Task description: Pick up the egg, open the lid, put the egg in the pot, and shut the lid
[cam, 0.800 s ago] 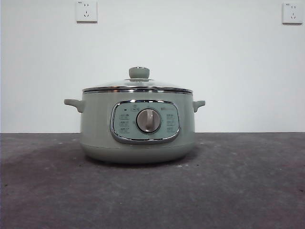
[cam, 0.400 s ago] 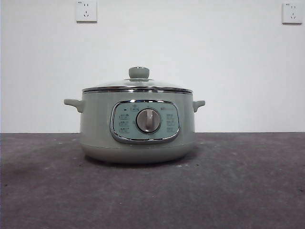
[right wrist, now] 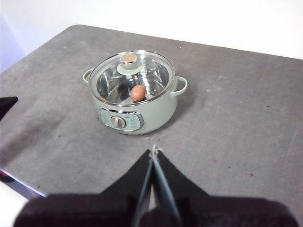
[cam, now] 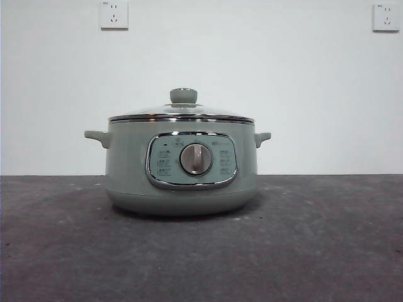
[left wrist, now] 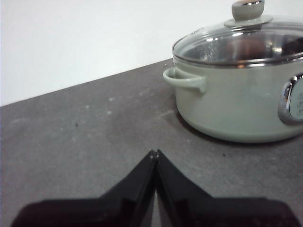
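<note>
Only the left gripper has moved since earlier. We see the smooth oval egg (right wrist: 138,92) inside the round pot (cam: 181,170) under the domed glass lid (cam: 182,113). The left gripper (left wrist: 154,153) and right gripper (right wrist: 154,149) hang pressed together above the rough grey tabletop (cam: 315,251).

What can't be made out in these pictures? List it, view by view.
- Front view: the egg is hidden by the pot wall; the lid shows edge-on only.
- Left wrist view: the pot's far side is cut off by the picture's edge; the egg is only a blurred shape through glare.
- All views: the panel's printed markings are too small to read.
</note>
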`<state>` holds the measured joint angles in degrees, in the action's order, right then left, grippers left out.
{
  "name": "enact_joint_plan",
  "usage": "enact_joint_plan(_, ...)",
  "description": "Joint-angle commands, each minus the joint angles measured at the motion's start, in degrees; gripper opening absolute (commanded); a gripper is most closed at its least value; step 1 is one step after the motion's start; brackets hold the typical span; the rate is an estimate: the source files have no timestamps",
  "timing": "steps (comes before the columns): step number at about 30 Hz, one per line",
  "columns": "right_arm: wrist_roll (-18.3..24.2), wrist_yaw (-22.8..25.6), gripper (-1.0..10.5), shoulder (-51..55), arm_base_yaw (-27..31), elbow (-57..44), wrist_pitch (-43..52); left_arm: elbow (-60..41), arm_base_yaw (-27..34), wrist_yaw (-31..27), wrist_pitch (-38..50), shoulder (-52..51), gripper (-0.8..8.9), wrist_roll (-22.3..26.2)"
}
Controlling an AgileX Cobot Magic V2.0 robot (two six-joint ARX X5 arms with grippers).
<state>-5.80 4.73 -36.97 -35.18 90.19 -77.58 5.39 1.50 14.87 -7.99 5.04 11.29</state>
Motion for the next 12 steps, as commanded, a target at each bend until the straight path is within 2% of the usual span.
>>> enact_joint_plan(1,-0.44,0.24,0.0,-0.04,-0.04,-0.46,-1.4,-2.51,0.2,-0.76,0.46,-2.1,-0.04,-3.02)
enact_joint_plan(6,-0.44,0.26,0.0,-0.07,-0.04,-0.46,-1.4,-4.96,0.2,-6.21,-1.36,-4.83,-0.04,-8.2)
enact_joint_plan(12,-0.44,0.24,0.0,-0.07,-0.04,-0.46,-1.4,-4.96,0.2,-6.99,-1.11,-4.81,-0.04,-8.7)
